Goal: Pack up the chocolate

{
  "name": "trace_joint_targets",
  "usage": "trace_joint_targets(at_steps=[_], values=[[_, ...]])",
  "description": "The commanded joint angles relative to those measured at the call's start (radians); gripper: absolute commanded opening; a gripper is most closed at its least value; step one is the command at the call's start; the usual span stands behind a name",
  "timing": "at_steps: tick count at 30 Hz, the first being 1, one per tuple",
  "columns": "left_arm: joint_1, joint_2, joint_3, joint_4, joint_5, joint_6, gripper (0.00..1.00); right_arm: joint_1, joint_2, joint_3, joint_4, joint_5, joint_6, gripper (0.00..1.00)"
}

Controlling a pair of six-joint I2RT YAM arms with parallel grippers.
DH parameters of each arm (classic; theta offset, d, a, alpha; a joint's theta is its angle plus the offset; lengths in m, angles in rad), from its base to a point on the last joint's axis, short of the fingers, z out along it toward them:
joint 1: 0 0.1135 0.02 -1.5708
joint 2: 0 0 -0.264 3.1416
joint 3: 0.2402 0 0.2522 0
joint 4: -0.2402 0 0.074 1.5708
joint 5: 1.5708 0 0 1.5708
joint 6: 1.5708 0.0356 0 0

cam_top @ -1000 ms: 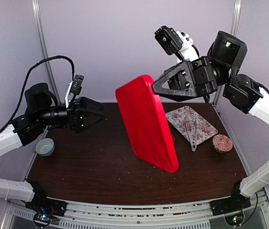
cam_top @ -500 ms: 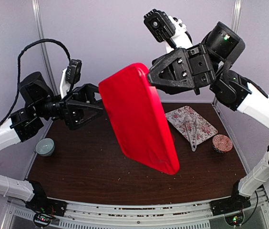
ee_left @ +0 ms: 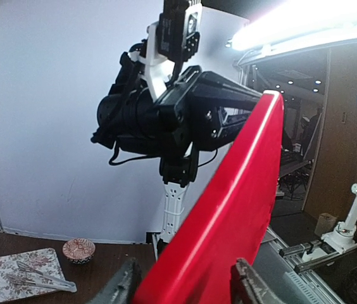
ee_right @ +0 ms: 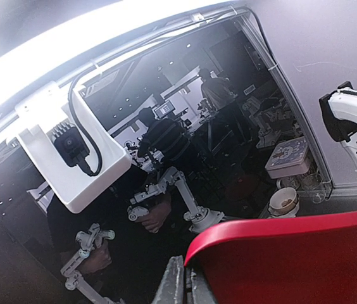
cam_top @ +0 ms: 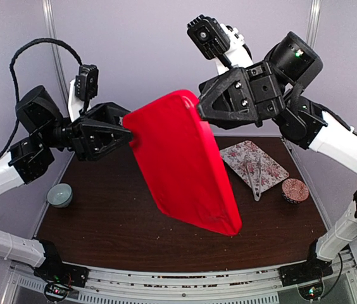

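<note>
One red tray (cam_top: pixel 185 168) hangs tilted over the bench (cam_top: pixel 102 218), right pincer (cam_top: pixel 198 107) clamped on its top corner, left pincer (cam_top: pixel 130 134) astride its side edge, grip impossible to tell.

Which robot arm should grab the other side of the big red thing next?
Left, probably. The right gripper is busy pinching the red lid at its top corner. The left gripper sits with a finger on each side of the lid's edge, ready to close.
</note>
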Motion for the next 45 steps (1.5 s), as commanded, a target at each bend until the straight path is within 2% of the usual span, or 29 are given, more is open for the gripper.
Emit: trace_joint_targets(at_steps=[1,8,13,17,20,24,27,29,32,33,34,38,41,45], values=[[-0.004,0.014,0.047,0.051,0.043,-0.006,0.45,-0.031,-0.01,-0.024,0.046,0.001,0.013,0.0],[-0.025,0.04,0.075,0.035,0.074,-0.005,0.3,-0.064,-0.04,-0.075,0.027,0.019,-0.015,0.0],[-0.03,0.06,0.093,-0.015,0.09,0.018,0.26,-0.073,-0.055,-0.065,-0.078,0.019,-0.098,0.0],[-0.03,0.067,0.121,-0.097,0.095,0.056,0.17,-0.083,-0.074,-0.074,-0.127,0.022,-0.137,0.0],[-0.03,0.046,0.131,-0.14,0.072,0.074,0.14,-0.114,-0.098,-0.088,-0.253,0.047,-0.23,0.0],[-0.029,0.024,0.149,-0.199,0.029,0.099,0.1,-0.191,-0.142,-0.115,-0.522,0.123,-0.393,0.12],[-0.024,0.014,0.153,-0.224,-0.01,0.101,0.08,-0.273,-0.18,-0.154,-0.695,0.202,-0.523,0.29],[-0.008,0.014,0.152,-0.229,-0.025,0.088,0.06,-0.344,-0.213,-0.219,-0.712,0.242,-0.53,0.33],[0.027,0.018,0.147,-0.236,-0.049,0.061,0.04,-0.495,-0.259,-0.317,-0.717,0.344,-0.509,0.45],[0.043,0.019,0.142,-0.233,-0.06,0.048,0.04,-0.545,-0.271,-0.348,-0.727,0.384,-0.5,0.54],[0.062,0.018,0.134,-0.228,-0.072,0.031,0.04,-0.593,-0.273,-0.374,-0.751,0.427,-0.504,0.59],[0.161,0.007,0.074,-0.175,-0.13,-0.055,0.04,-0.713,-0.209,-0.407,-0.92,0.625,-0.629,0.65],[0.215,0.006,0.032,-0.173,-0.193,-0.086,0.04,-0.724,-0.097,-0.365,-1.015,0.736,-0.716,0.67],[0.279,0.029,-0.022,-0.101,-0.241,-0.176,0.05,-0.724,0.062,-0.303,-1.041,0.826,-0.765,0.68]])
